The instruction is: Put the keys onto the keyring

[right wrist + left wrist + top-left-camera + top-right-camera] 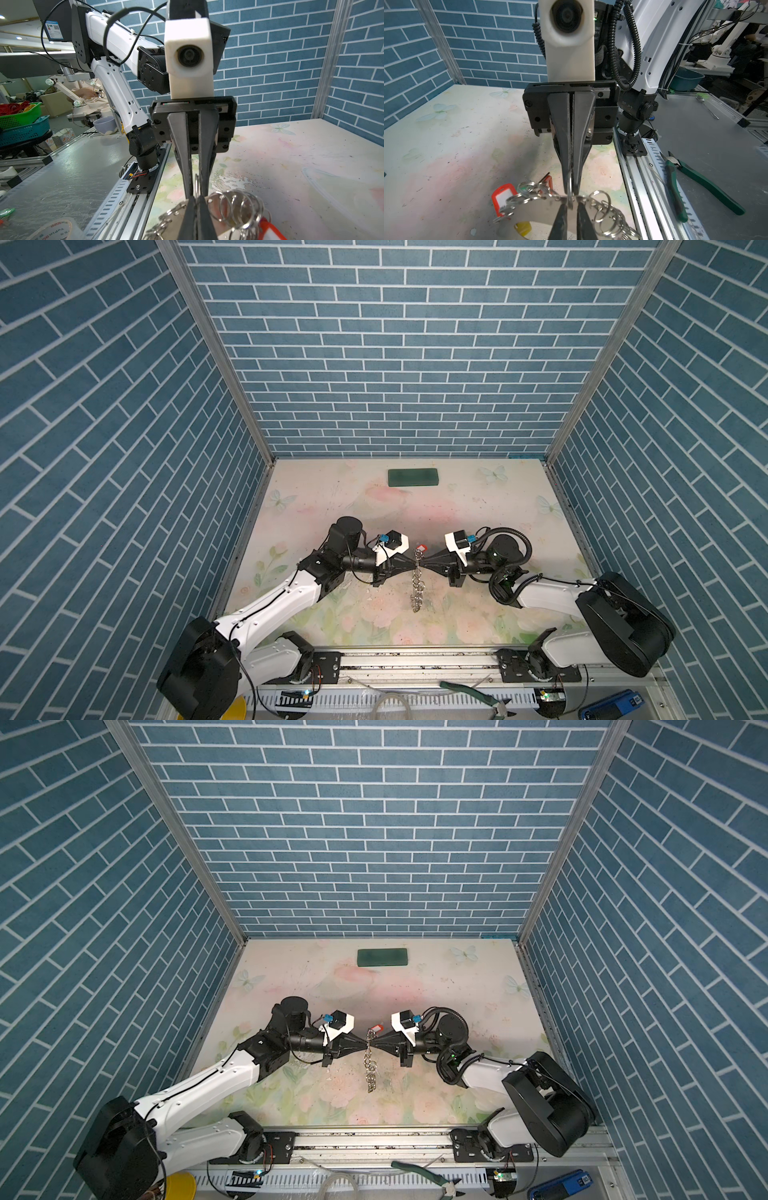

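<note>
The keyring hangs at centre between left gripper and right gripper, tip to tip, both closed on its upper edge.

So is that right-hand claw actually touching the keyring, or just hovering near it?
Touching. The left wrist view shows it plainly: the right gripper has its jaws closed on a small silver ring fringing the keyring, no gap.

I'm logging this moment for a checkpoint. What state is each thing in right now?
keyring: held up, gripped from both sides.
left gripper: shut on keyring.
right gripper: shut on keyring.
red-tagged key: hanging from keyring.
green block: lying flat, untouched.
pliers: lying flat, handles apart.
</note>
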You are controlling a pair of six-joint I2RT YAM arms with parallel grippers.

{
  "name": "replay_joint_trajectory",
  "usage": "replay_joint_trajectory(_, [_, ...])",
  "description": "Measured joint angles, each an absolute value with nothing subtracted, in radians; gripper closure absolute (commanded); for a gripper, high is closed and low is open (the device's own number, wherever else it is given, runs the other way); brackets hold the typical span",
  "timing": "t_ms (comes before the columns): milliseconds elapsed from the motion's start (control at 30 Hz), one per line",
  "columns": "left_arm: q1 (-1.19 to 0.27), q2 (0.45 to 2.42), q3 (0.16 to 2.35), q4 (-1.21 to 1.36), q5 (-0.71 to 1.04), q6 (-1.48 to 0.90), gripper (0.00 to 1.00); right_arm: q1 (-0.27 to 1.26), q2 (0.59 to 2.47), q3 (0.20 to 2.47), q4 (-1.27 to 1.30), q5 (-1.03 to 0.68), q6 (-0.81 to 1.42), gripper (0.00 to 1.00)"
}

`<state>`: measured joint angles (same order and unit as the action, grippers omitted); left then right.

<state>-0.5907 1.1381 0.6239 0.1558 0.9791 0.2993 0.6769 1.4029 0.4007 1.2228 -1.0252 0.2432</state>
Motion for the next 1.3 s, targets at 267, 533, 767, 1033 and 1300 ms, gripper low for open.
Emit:
replay_joint_trajectory(267, [-0.589,1.135,0.624,0.162,0.993,0.291,0.84,0.686,1.428,0.401,1.254,-1.026,0.258,1.00])
replay_joint_trajectory(533, [-0.588,1.128,0.624,0.170,1.001,0.284,0.92,0.689,1.428,0.401,1.265,-1.026,0.258,1.00])
replay_joint_trajectory(767, [-0.586,1.128,0.624,0.170,1.007,0.278,0.98,0.692,1.432,0.401,1.271,-1.026,0.258,1.00])
replay_joint_trajectory(1033, [-0.587,1.128,0.627,0.126,0.985,0.300,0.99,0.699,1.385,0.401,1.144,-1.009,0.204,0.88])
replay_joint_trajectory(1300, [-0.618,1.159,0.690,-0.023,0.927,0.387,0.99,0.701,1.237,0.420,0.810,-0.964,0.044,0.83])
